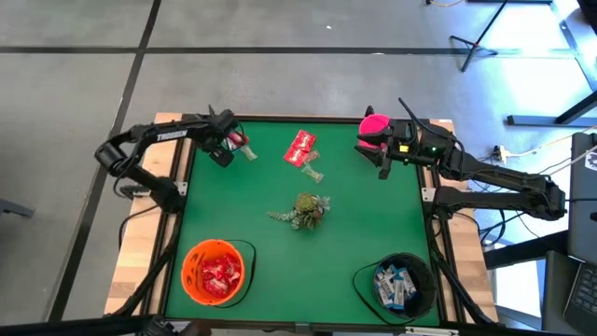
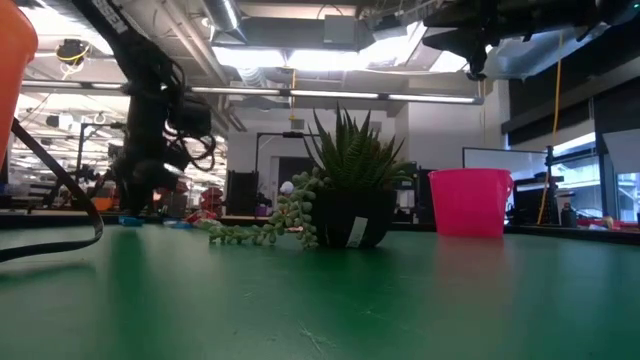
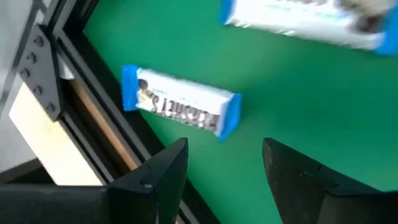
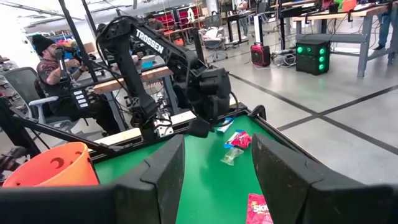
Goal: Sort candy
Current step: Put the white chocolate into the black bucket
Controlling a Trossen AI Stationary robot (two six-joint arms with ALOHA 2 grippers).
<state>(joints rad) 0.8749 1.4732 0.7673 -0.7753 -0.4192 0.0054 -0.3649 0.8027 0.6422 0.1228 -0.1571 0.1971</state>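
The candy lies in small groups. A white-and-blue packet (image 3: pixel 180 106) rests flat on the green mat by the far left edge, with a second one (image 3: pixel 305 22) beyond it. My left gripper (image 3: pixel 224 152) hangs open just above the nearer packet, pointing steeply down and touching nothing; it also shows in the high view as my left gripper (image 1: pixel 224 154). Red packets (image 1: pixel 300 147) and a clear-wrapped piece (image 1: pixel 312 173) lie at the far middle. My right gripper (image 4: pixel 217 149) waits open and level, high over the far right, beside the pink bowl (image 1: pixel 373 129).
A small potted plant (image 1: pixel 303 210) with a trailing sprig stands mid-table. An orange bowl (image 1: pixel 216 271) holding red packets sits near left, and a black bowl (image 1: pixel 401 285) holding white-and-blue packets near right. The table's dark frame rail (image 3: pixel 93 118) runs close beside the left gripper. A person (image 4: pixel 53 68) sits beyond the table.
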